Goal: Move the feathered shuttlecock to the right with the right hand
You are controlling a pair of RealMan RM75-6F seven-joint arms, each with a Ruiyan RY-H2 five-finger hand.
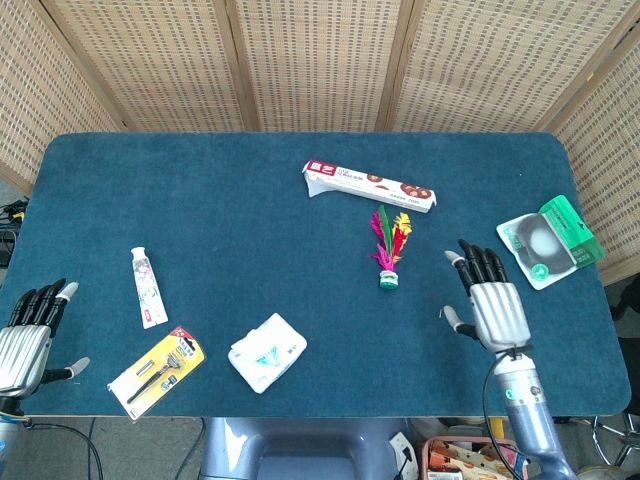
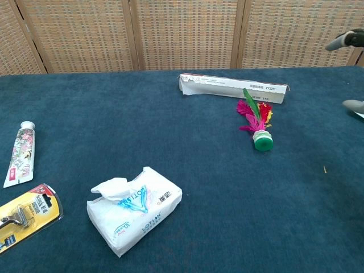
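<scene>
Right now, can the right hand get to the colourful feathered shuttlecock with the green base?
Probably yes. The open right hand is beside the feathered shuttlecock, with only bare blue tablecloth between them.

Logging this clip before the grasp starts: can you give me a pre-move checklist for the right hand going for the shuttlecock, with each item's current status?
1. Right hand empty, fingers apart: ok.
2. Shuttlecock free, nothing resting on it: ok.
3. Path from right hand to shuttlecock unobstructed: ok.
4. Bare table to the shuttlecock's right for placing: ok, short of the green package.
5. Long box clear of the feathers: cannot tell; they lie very close.
6. Left hand out of the way at the table's near left edge: ok.
</scene>
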